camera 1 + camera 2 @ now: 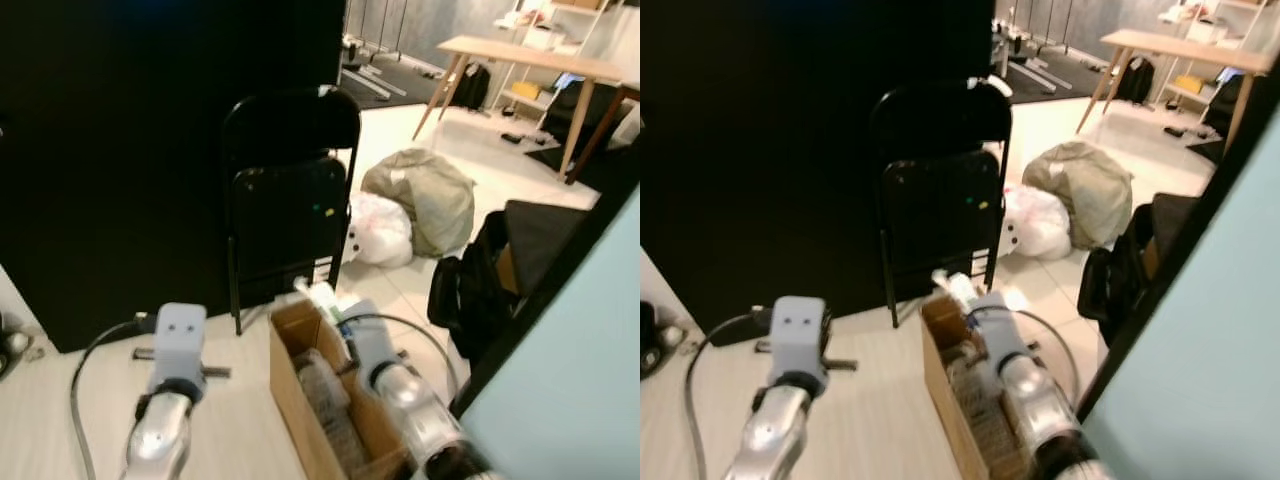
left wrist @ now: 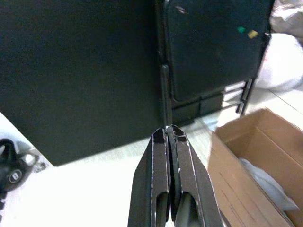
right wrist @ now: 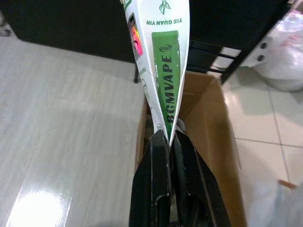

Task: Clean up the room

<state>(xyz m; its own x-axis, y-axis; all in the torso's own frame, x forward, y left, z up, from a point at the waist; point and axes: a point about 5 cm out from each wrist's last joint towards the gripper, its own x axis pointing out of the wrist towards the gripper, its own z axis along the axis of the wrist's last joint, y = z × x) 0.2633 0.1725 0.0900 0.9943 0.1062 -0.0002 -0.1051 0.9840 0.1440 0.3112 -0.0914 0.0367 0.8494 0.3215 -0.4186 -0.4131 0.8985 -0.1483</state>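
An open cardboard box [image 1: 290,390] stands on the pale floor between my two arms, with clear plastic rubbish [image 1: 325,395] lying inside it. My right gripper [image 3: 169,137] is shut on a flat white and green packet [image 3: 163,61] and holds it over the far end of the box [image 3: 208,118]. In the eye views that packet [image 1: 318,296] sticks up at the box's far rim. My left gripper [image 2: 168,135] is shut with nothing in it, hanging over the floor left of the box [image 2: 255,161].
A black folding chair [image 1: 288,200] stands just behind the box against a black wall. Beyond it lie a white plastic bag [image 1: 382,230] and a grey-green sack [image 1: 425,195]. A black bag [image 1: 470,285] sits by a teal panel on the right. A wooden table [image 1: 530,60] stands far back.
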